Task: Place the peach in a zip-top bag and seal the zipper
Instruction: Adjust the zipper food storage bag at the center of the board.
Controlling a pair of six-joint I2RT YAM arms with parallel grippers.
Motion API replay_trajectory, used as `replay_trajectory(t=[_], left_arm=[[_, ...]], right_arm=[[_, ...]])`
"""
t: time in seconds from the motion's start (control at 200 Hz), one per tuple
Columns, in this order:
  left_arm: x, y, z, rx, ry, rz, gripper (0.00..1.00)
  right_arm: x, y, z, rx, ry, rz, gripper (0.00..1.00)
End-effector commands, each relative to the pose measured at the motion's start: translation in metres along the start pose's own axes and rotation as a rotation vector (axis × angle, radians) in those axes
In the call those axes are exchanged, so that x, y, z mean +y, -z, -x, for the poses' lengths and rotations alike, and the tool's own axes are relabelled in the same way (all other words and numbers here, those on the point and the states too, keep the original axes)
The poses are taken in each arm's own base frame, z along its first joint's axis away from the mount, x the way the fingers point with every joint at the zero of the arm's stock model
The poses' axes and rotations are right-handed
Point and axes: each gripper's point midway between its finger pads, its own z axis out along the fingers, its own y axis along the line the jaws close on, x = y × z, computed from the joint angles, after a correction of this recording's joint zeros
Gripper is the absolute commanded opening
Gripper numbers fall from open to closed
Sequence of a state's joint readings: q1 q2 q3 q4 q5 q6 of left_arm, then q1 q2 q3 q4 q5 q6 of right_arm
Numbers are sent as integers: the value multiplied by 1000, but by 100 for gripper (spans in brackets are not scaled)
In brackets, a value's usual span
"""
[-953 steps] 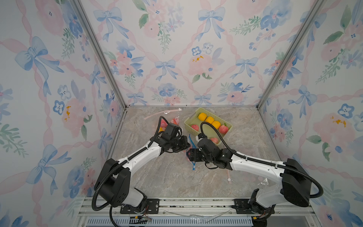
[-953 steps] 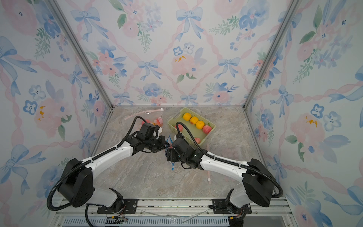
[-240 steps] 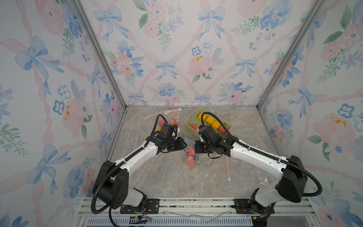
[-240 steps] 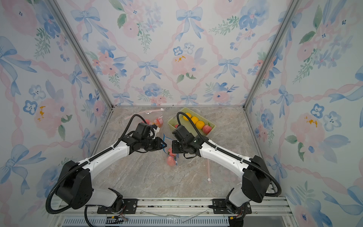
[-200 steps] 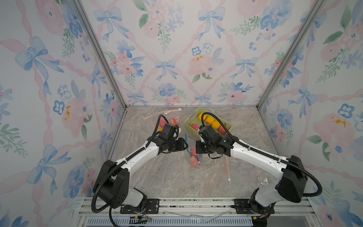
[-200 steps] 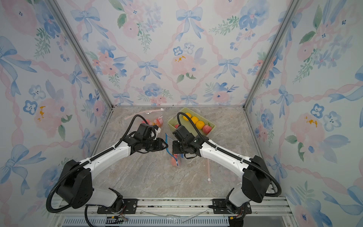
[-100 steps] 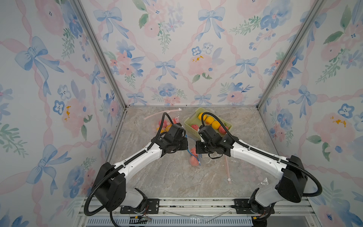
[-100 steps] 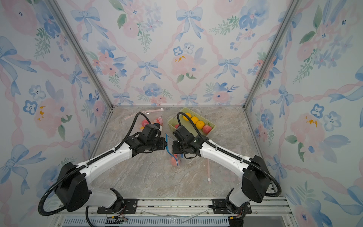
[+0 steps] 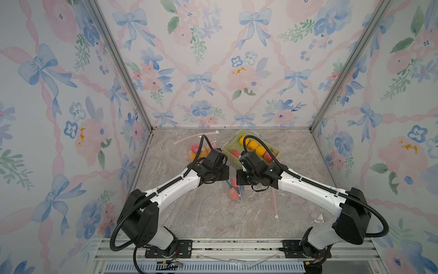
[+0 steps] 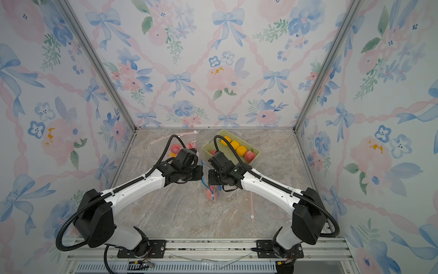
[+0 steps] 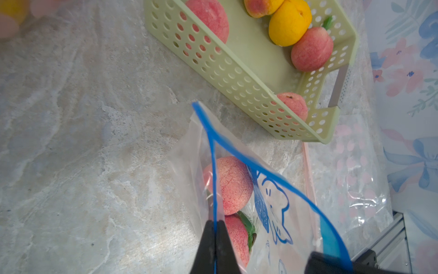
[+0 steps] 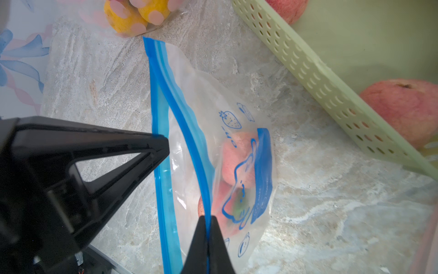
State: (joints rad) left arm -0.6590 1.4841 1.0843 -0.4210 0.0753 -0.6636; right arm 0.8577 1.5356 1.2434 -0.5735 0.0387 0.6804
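Marble tabletop point(image 9: 189, 213); zip-top bag point(image 11: 275, 204) mouth-up, left gripper point(image 11: 215, 222) and right gripper point(image 12: 207, 217) clamped on zipper point(image 12: 157, 95)

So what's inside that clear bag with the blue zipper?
Two peaches show through the zip-top bag, a green leaf between them. The left gripper and the blue print hide parts of them.

readable words: none can be read with certainty in any view.
zip-top bag point(image 12: 208, 99): blue line drawings are printed on its clear side, a strawberry point(image 12: 231, 121) and a cartoon animal point(image 11: 275, 199).
blue band point(image 12: 263, 170): printed on the same bag; tiny pale writing runs along it, perhaps a brand line, too small to read.
marks point(image 12: 231, 140) beside the strawberry: few blue strokes like letters, not legible.
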Motion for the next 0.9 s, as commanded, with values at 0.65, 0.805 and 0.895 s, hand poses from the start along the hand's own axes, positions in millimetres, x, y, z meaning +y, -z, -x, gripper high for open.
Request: replay_trajectory(t=[0.65,0.805,0.895], left_arm=[[-8,20,-7,146,-72,-176,0],[-9,22,-6,139,-62,-173,0],[-6,22,-6,135,-55,-163,0]], right_arm=[[-37,37,14,-51,61,-146,16],[-14,40,22,-39,93,-33,32],[-10,53,35,-70,106,-8,35]])
